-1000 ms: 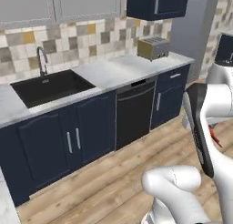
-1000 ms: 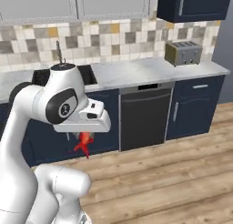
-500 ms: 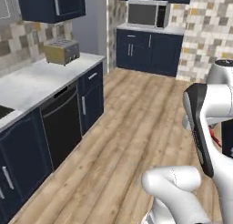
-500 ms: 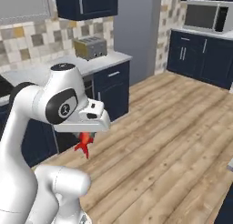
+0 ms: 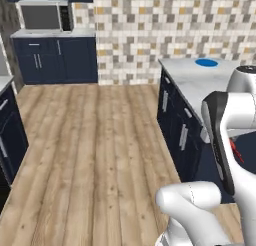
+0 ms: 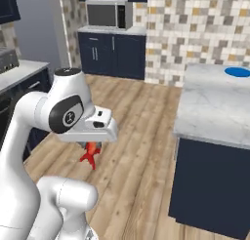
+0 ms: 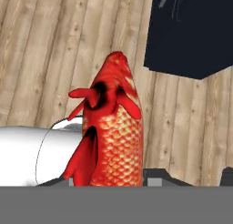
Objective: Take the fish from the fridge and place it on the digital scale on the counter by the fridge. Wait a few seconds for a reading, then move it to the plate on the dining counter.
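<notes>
Now left base: our white arm hides most of fish point(image 5: 238, 151); blue plate point(image 5: 206, 63) on dining counter point(image 5: 197, 85). Right base: fish point(image 6: 90, 152) hangs under gripper point(image 6: 93, 145), above wood floor point(image 6: 141, 131). Hand view: gripper clamped on fish point(image 7: 113, 132).

Plate point(image 6: 238, 71) on dining counter point(image 6: 215, 107) (far end); fish point(image 6: 90, 153) left.

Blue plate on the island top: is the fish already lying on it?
No. The blue plate lies bare on the island top, while the fish hangs under the tool above the wooden floor.
</notes>
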{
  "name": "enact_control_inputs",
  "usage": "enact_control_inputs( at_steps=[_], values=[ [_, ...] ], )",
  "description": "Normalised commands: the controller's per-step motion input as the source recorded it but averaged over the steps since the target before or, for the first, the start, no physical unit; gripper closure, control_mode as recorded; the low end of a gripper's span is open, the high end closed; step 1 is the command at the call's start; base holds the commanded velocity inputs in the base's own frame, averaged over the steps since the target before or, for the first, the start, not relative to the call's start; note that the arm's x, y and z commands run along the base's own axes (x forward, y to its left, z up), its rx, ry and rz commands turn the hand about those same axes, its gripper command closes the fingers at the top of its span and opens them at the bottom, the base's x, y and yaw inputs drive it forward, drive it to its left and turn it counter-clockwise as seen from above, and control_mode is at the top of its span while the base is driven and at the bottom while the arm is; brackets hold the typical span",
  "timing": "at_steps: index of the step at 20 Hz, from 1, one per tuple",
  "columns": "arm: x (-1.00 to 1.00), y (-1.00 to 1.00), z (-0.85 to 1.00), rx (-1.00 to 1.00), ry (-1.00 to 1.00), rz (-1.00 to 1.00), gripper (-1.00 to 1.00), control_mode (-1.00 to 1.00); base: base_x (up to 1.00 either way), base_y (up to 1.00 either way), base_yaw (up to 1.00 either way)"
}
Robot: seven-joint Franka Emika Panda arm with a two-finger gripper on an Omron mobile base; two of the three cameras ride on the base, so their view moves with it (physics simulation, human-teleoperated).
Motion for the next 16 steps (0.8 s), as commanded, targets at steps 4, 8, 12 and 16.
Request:
enact_control_inputs(
  at_steps=[4,8,12,16],
  values=[
    [0.00,0.00,0.00,0.00,0.00,0.00,1.00,1.00,0.83,0.90,-0.43],
    [0.00,0.00,0.00,0.00,0.00,0.00,1.00,1.00,1.00,1.00,-0.33],
    [0.00,0.00,0.00,0.00,0.00,0.00,1.00,1.00,1.00,0.99,-0.36],
    [0.00,0.00,0.00,0.00,0.00,0.00,1.00,1.00,1.00,0.94,-0.35]
  ],
)
